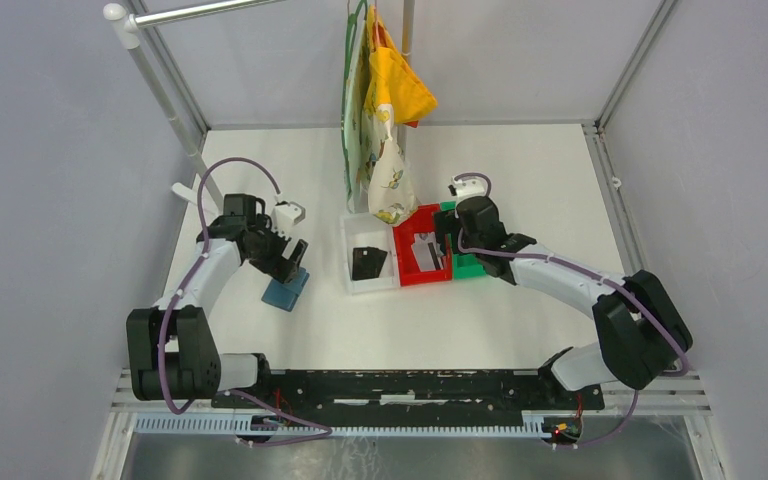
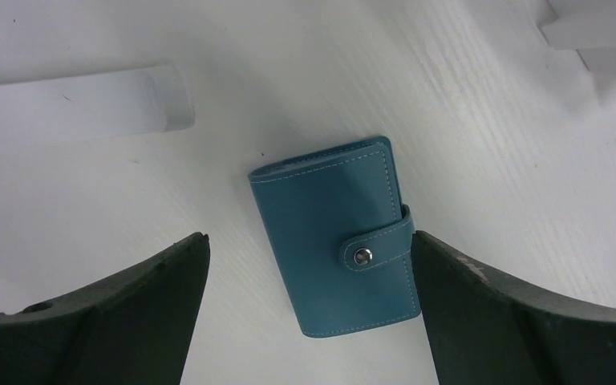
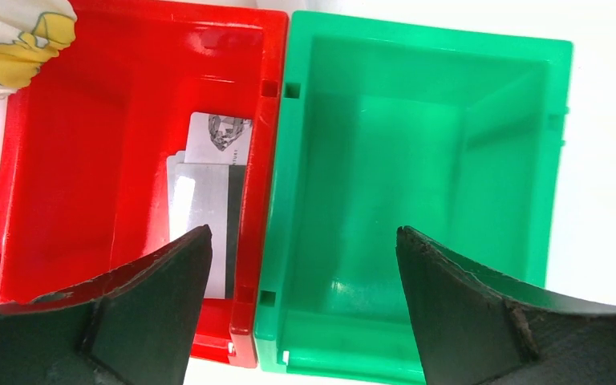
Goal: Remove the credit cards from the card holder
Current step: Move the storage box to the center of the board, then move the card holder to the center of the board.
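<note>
My left jaws, released, straddle the snapped-shut teal leather card holder (image 2: 337,237) at the white worktop's (image 2: 489,120) nine o'clock, poised to grip; my right jaws gape empty above the red and green plastic bins (image 3: 72,160).

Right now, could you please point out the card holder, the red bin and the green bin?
card holder (image 2: 321,216), left wrist view, on its closed teal cover.
red bin (image 3: 72,176), right wrist view, on its inner surface.
green bin (image 3: 385,160), right wrist view, on its bare floor.
</note>
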You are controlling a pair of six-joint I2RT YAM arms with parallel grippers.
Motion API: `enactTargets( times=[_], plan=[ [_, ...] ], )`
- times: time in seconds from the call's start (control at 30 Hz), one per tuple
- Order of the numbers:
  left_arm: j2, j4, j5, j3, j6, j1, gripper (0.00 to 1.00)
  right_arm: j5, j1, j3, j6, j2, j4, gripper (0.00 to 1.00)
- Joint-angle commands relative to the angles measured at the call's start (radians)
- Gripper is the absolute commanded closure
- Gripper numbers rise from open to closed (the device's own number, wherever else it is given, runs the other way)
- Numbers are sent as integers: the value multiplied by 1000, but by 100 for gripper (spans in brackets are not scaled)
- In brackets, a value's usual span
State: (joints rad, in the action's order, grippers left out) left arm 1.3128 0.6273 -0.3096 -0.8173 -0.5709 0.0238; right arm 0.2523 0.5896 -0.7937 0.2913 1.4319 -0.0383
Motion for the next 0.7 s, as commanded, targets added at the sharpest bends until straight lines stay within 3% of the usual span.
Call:
enactTargets(
  times=[0.0,0.27,0.5,0.67],
  plan=[
    [-12,-9,18,-9,-48,-1,0,-10,13,-75,-10,31,6,11],
    [6,-5,61,41,-76,-69,0,-15,23,-65,4,46,10,16],
    [19,-13,36,65,-87,-75,0,62,26,-48,53,38,1,41],
    [26,-12,12,72,-95,-77,4,145,27,-8,106,-17,-2,51]
  ],
)
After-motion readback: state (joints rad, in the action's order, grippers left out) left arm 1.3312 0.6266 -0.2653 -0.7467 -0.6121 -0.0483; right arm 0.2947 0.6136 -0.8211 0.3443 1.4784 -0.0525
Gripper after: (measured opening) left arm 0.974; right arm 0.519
